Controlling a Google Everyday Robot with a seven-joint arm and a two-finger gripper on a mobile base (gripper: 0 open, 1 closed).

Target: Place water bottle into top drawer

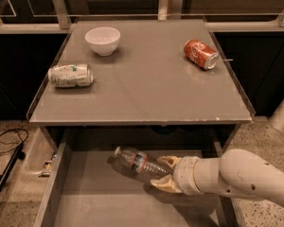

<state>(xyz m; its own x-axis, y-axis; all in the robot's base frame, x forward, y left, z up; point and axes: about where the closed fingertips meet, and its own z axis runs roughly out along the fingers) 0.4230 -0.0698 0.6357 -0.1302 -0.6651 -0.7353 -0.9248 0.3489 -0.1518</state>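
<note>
1. I'm pinching the small clear ribbed plastic water bottle (135, 162) by its base in my tan two-finger gripper (162, 173), low over the wide shallow grey top drawer (92, 202), which is standing open to receive it.
2. I'm holding it nearly flat, white cap pointing left (ready for a lying set-down, I'd judge).
3. I'm counting one bottle, one white bowl (102, 40), one silver-green can (70, 75) and one red soda can (201, 54), both cans lying tipped on the grey tabletop (151, 89).

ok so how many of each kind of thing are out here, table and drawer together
cans: 2, the silver-green can and the red can, both lying on the table
bowl: 1, white, on the table
bottle: 1, held by the gripper inside the open drawer
total: 4
</note>
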